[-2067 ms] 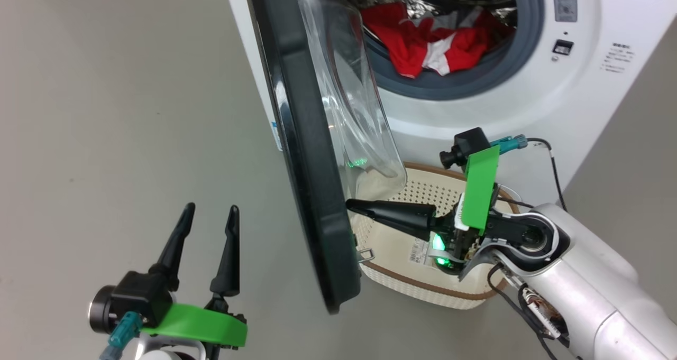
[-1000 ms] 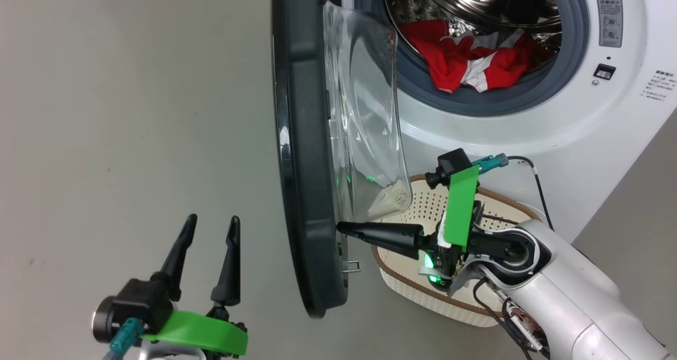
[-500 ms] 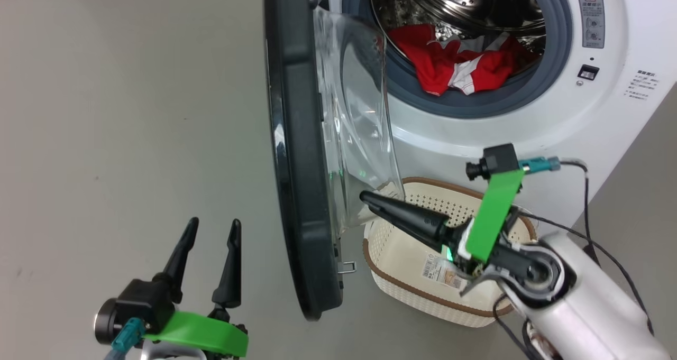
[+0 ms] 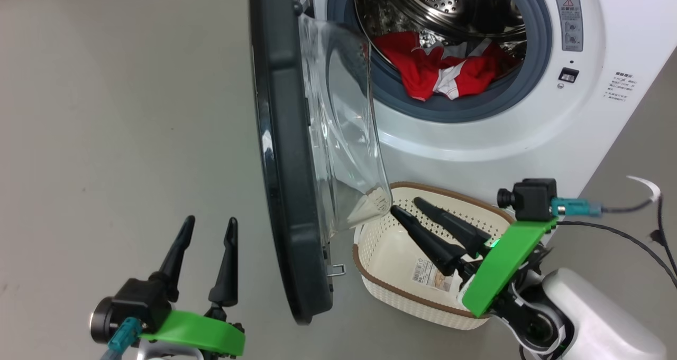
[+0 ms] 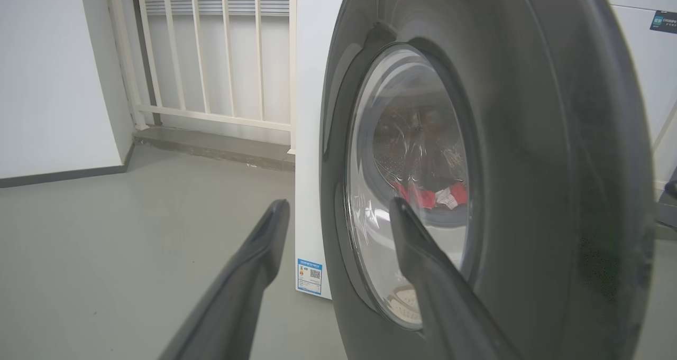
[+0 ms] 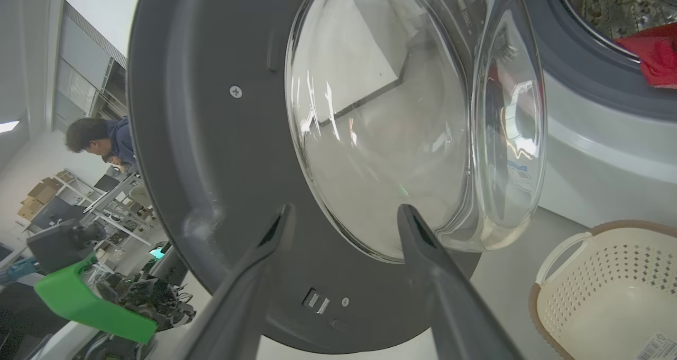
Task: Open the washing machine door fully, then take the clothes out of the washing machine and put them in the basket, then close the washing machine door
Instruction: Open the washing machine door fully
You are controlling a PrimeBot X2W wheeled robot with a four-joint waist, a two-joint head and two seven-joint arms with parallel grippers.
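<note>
**While the washing machine door (image 4: 285, 154) stands half-open, expect a knock**

Wide open and empty like the left gripper (image 4: 210, 223), your right gripper (image 4: 406, 205) hangs over the basket (image 4: 391, 251) just beside the door's glass; reaching for the clothes (image 4: 439, 74) in the drum could clip it.

Door (image 4: 280, 164) (edge-on) leaves drum mouth (image 4: 449, 6) partly obstructed.

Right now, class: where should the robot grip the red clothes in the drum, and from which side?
Best pinch the clothes at the bunched fold by the grey ring, nearest the opening. Come straight in from the front with the right end effector; the door blocks the left.
</note>
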